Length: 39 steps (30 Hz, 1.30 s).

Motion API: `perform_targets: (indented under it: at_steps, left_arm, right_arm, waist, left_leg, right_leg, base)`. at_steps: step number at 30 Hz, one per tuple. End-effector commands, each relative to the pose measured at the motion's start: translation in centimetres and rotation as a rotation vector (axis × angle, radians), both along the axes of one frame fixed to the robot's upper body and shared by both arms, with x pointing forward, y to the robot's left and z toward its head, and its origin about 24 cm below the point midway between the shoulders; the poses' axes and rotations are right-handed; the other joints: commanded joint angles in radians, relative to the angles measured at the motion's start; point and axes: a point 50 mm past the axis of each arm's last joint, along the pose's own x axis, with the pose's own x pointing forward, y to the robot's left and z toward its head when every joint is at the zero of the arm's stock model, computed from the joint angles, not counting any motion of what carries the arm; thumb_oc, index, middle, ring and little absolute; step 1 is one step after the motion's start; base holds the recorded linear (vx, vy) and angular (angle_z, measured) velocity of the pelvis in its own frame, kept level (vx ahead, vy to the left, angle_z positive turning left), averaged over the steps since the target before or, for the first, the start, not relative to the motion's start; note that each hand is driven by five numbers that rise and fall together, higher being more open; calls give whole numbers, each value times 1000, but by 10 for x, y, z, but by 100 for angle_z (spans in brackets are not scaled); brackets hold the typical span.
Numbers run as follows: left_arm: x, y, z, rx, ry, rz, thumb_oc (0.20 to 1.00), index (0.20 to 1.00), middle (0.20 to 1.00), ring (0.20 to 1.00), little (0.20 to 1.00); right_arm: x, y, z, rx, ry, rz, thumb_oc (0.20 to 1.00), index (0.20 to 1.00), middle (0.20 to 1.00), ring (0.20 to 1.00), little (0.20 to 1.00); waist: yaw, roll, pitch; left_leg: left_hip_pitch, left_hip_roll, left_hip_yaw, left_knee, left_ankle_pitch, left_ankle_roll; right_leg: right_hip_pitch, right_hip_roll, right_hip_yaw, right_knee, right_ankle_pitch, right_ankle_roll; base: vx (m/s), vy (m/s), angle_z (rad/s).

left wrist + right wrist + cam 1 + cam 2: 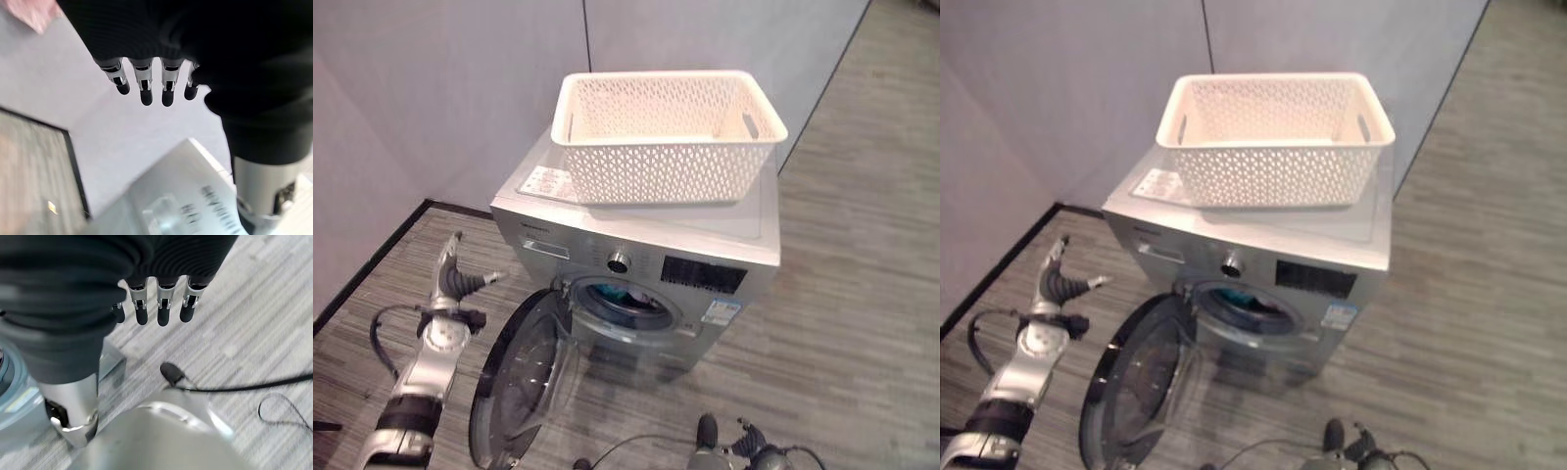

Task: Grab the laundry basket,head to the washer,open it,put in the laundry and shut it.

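Observation:
The silver washer [749, 230] stands in the middle with its round door [524, 382] swung wide toward my left side. Teal and whitish laundry [628, 294] shows inside the drum opening. On the washer's top sits the white perforated basket [666, 157], upright and with nothing in it. My left hand [455, 282] hovers left of the door, apart from it; its fingers [145, 88] are straight and hold nothing. My right hand [751, 448] hangs low in front of the washer, with straight fingers [164, 308] over the floor.
Grey partition walls [460, 88] close in behind the washer and on the left, with a black baseboard [372, 259] along the floor. Open wood-pattern floor [862, 323] lies to the right and in front.

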Motion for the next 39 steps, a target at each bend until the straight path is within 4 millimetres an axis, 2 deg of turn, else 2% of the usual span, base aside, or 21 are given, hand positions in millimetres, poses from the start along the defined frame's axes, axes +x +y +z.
perform_targets:
  at_steps: [1, 4, 7, 9, 12, 14, 16, 17, 18, 19, 21, 23, 25, 28, 35, 39]
  left_arm:
    - [-1, 24, 12, -51, -2, 26, 1000, 1000, 1000, 1000, 1000]
    - [-8, 40, 3, -49, 60, 71, 1000, 1000, 1000, 1000, 1000]
    - [-11, 57, 1, -21, 111, 129, 1000, 1000, 1000, 1000, 1000]
    - [-9, 65, 6, -11, 115, 156, 1000, 1000, 1000, 1000, 1000]
    - [-8, 75, 9, -3, 136, 201, 1000, 1000, 1000, 1000, 1000]
    - [-1, 75, 13, 9, 137, 209, 1000, 1000, 1000, 1000, 1000]
    - [0, 77, 9, 14, 170, 225, 1000, 1000, 1000, 1000, 1000]
    - [-8, 87, 1, 35, 216, 264, 1000, 1000, 1000, 1000, 1000]
    - [-8, 87, 2, 35, 216, 264, 1000, 1000, 1000, 1000, 1000]
    - [-18, 93, -15, 25, 279, 300, 1000, 1000, 1000, 1000, 1000]
    - [-30, 100, -36, -3, 363, 352, 1000, 1000, 1000, 1000, 1000]
    - [-46, 109, -54, -53, 441, 416, 1000, 1000, 1000, 1000, 1000]
    - [-56, 119, -61, -94, 489, 472, 1000, 1000, 1000, 1000, 1000]
    - [-65, 126, -66, -117, 530, 509, 1000, 1000, 1000, 1000, 1000]
    - [-73, 120, -83, -152, 656, 497, 1000, 1000, 1000, 1000, 1000]
    - [-79, 104, -104, -173, 749, 460, 1000, 1000, 1000, 1000, 1000]
  right_arm:
    - [2, 13, -2, 34, 13, 63, 1000, 1000, 1000, 1000, 1000]
    - [3, 15, -1, 47, 9, 90, 1000, 1000, 1000, 1000, 1000]
    - [0, 13, 0, 50, 9, 120, 1000, 1000, 1000, 1000, 1000]
    - [-1, 9, 2, 38, 8, 140, 1000, 1000, 1000, 1000, 1000]
    - [-7, -1, 2, 25, 23, 141, 1000, 1000, 1000, 1000, 1000]
    - [-7, -11, 4, -2, 24, 121, 1000, 1000, 1000, 1000, 1000]
    - [-13, -18, 3, -22, 48, 125, 1000, 1000, 1000, 1000, 1000]
    - [-26, -27, -1, -46, 108, 97, 1000, 1000, 1000, 1000, 1000]
    - [-26, -27, -1, -46, 108, 97, 1000, 1000, 1000, 1000, 1000]
    - [-31, -29, -2, -40, 122, 73, 1000, 1000, 1000, 1000, 1000]
    - [-38, -30, -3, -34, 134, 62, 1000, 1000, 1000, 1000, 1000]
    - [-45, -33, -5, -37, 153, 59, 1000, 1000, 1000, 1000, 1000]
    - [-50, -32, -6, -31, 162, 69, 1000, 1000, 1000, 1000, 1000]
    - [-50, -33, -4, -36, 155, 108, 1000, 1000, 1000, 1000, 1000]
    - [-37, -25, 0, -21, 119, 204, 1000, 1000, 1000, 1000, 1000]
    - [-24, -20, 5, 0, 65, 234, 1000, 1000, 1000, 1000, 1000]
  waist:
    - [54, -28, -43]
    - [65, -42, -71]
    - [55, -61, -65]
    - [49, -67, -53]
    - [38, -61, -45]
    - [30, -57, -18]
    - [19, -64, -5]
    - [12, -77, -7]
    - [12, -77, -7]
    - [-1, -72, -25]
    - [-23, -60, -47]
    - [-32, -50, -65]
    - [-44, -43, -76]
    - [-57, -37, -83]
    - [-78, -45, -76]
    - [-94, -65, -64]
  left_leg:
    - [-27, -50, -84, 52, -29, 24]
    - [-27, -28, -70, 50, -11, 7]
    - [-40, 14, -76, 52, 31, -24]
    - [-76, 46, -90, 54, 81, -49]
    - [-104, 84, -97, -24, 179, -78]
    - [-142, 103, -90, -34, 225, -99]
    - [-138, 109, -54, 3, 183, -89]
    - [-99, 85, -74, 97, 90, -68]
    - [-99, 85, -74, 99, 88, -68]
    - [-36, 84, -52, 93, 54, -60]
    - [0, 104, -12, 44, 64, -73]
    - [33, 105, 17, -29, 99, -75]
    - [62, 107, 31, -80, 111, -84]
    - [67, 108, 40, -85, 96, -93]
    - [59, 113, 56, -85, 86, -101]
    - [33, 118, 63, -85, 87, -104]
  right_leg:
    - [204, 17, -62, 61, -231, 27]
    - [256, 40, -66, 2, -271, 19]
    - [278, 86, -33, -59, -308, -11]
    - [287, 120, -38, -102, -307, -29]
    - [305, 168, -61, -172, -306, -42]
    - [292, 179, -76, -177, -305, -57]
    - [277, 176, -89, -175, -301, -66]
    - [264, 164, -76, -172, -280, -71]
    - [264, 164, -76, -172, -280, -71]
    - [262, 166, -71, -179, -272, -65]
    - [267, 173, -68, -189, -279, -54]
    - [263, 174, -69, -189, -267, -50]
    - [265, 174, -67, -189, -263, -43]
    - [254, 173, -53, -189, -251, -33]
    - [230, 173, -32, -189, -234, -24]
    - [197, 176, -17, -189, -220, -19]
  base:
    - [-42, -93, 6]
    - [-61, -165, -7]
    - [-142, -274, -10]
    - [-201, -307, 4]
    - [-208, -260, 16]
    - [-261, -146, 30]
    - [-225, -95, 46]
    - [-126, -63, 37]
    - [-43, -8, 1]
    - [46, 49, -26]
    - [106, 69, -32]
    - [98, 76, 5]
    - [111, 73, 0]
    - [48, 50, 3]
    - [26, 31, -5]
    - [0, -7, -7]
